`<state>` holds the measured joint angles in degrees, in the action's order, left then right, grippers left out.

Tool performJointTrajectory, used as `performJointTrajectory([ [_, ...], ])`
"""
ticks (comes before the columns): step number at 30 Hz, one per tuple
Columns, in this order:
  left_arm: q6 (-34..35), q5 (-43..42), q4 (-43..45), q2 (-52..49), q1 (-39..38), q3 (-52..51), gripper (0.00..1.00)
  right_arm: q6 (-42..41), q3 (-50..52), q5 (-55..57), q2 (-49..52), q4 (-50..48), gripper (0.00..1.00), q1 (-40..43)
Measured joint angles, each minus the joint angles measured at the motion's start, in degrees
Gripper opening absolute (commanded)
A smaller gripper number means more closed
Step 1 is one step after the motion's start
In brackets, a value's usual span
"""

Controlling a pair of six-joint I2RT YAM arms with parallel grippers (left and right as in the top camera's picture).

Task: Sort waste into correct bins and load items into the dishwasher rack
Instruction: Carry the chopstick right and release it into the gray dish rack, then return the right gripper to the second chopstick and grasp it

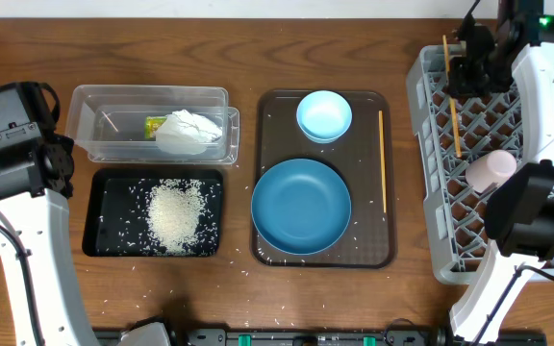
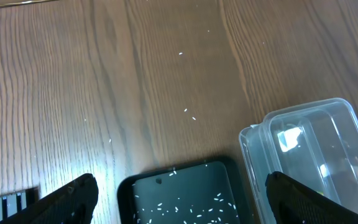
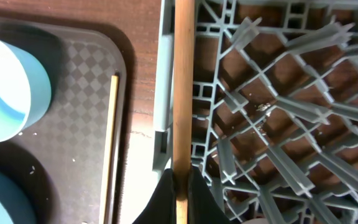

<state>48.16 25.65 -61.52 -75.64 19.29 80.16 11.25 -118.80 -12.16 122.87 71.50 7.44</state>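
Rack (image 1: pixel 427 163) stood at the table's right, its open lattice there to take the dishes. Brown tray (image 1: pixel 365 240) at centre carried big bowl (image 1: pixel 301 206), none of its load racked yet. Tub (image 1: pixel 94 125) held tissue (image 1: pixel 190 132) and wrapper (image 1: pixel 155 124). Black tray (image 1: pixel 109 207) just in front held rice (image 1: pixel 174 213), so waste looked sorted, bar stray grains. Small bowl (image 1: pixel 324 115) sat behind the big one. Pink cup (image 1: pixel 491 169) lay in the rack. Right gripper (image 3: pixel 180 186) was clamped on chopstick (image 3: pixel 183 93), held along the rack's left wall, probably for laying inside. Second chopstick (image 1: pixel 383 159) waited on the brown tray. Left gripper (image 2: pixel 185 199) hung wide open, empty, by the bins' left end, clear of work.
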Motion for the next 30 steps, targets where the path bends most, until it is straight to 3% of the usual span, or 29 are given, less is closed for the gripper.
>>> performJointTrajectory([
  [6,0.00,0.00,0.02,0.00,0.00,0.00,0.89,-0.02,1.57,-0.35,0.00,-0.87,0.03,0.00],
  [9,0.00,0.00,0.02,0.00,0.00,0.00,0.89,-0.39,1.84,-0.55,0.00,-0.94,0.26,0.00],
  [13,0.00,0.00,0.00,0.00,0.00,0.00,0.89,-0.76,2.84,-0.81,0.00,-1.09,0.43,0.00],
  [30,0.00,0.00,0.02,0.00,0.00,0.00,0.89,-3.37,4.15,-7.85,-2.16,3.15,0.52,-2.60],
])
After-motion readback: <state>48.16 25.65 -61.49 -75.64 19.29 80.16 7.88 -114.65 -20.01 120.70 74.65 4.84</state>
